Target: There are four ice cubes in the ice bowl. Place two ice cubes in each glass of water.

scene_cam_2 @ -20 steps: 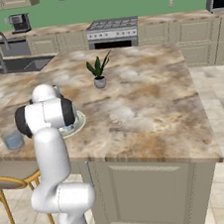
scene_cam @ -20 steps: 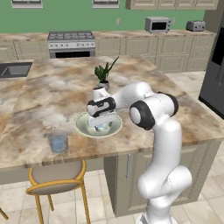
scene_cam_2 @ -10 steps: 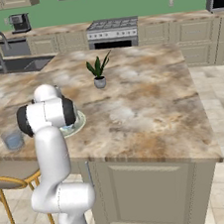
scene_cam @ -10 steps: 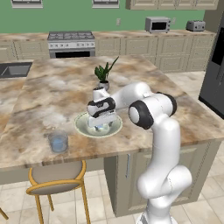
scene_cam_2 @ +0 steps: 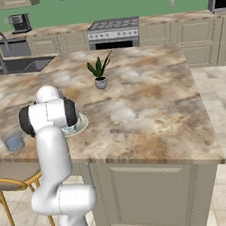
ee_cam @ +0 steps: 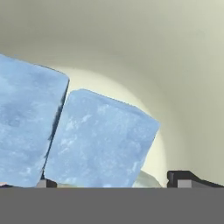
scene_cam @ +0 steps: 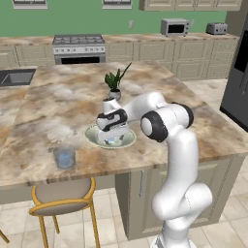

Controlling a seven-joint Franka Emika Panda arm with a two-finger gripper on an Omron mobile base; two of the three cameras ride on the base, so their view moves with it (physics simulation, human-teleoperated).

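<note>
Down inside the ice bowl [ee_cam: 183, 65], right before our gripper [ee_cam: 116, 181], we see two ice cubes [ee_cam: 98, 140] side by side, one lying between the spread, empty fingertips [ee_cam: 186, 178]. Compared with a second ago, the bowl has shifted and tilted, but our hand sits as low in the bowl as it did, jaws wide, so we judge the first pick is lined up but not yet made. Farther out, the left base view gives what the hand view cannot: the gripper [scene_cam: 112, 138] over the bowl [scene_cam: 92, 138] and one glass of water [scene_cam: 64, 157] near the counter edge. From the right base view, our arm hides most of the bowl [scene_cam_2: 81, 123], with the glass [scene_cam_2: 13, 141] beside it.
</note>
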